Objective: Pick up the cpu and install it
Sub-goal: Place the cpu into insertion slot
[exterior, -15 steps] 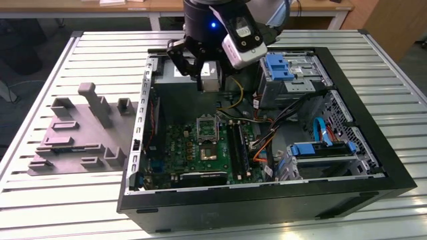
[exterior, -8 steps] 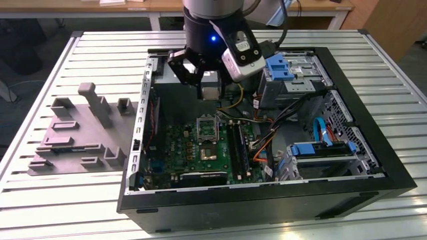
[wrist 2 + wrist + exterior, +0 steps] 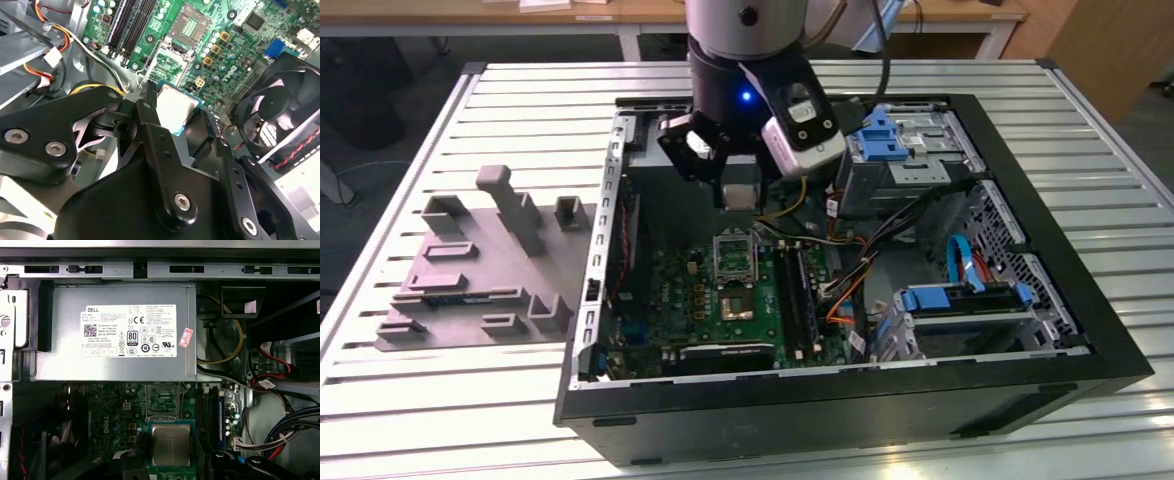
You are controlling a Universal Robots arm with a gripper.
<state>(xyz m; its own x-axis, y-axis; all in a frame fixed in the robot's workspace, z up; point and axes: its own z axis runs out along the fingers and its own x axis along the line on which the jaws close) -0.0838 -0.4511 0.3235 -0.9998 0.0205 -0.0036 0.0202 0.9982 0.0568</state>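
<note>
One square cpu [image 3: 171, 444], silver-grey top, clamped in end effector [image 3: 176, 110], above motherboard [image 3: 707, 300]

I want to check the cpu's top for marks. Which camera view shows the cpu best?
The first wrist view: the cpu faces the camera squarely, its metal top plainly showing. In the second wrist view it is tilted and partly hidden. In the exterior view it looks small, under the gripper.
</note>
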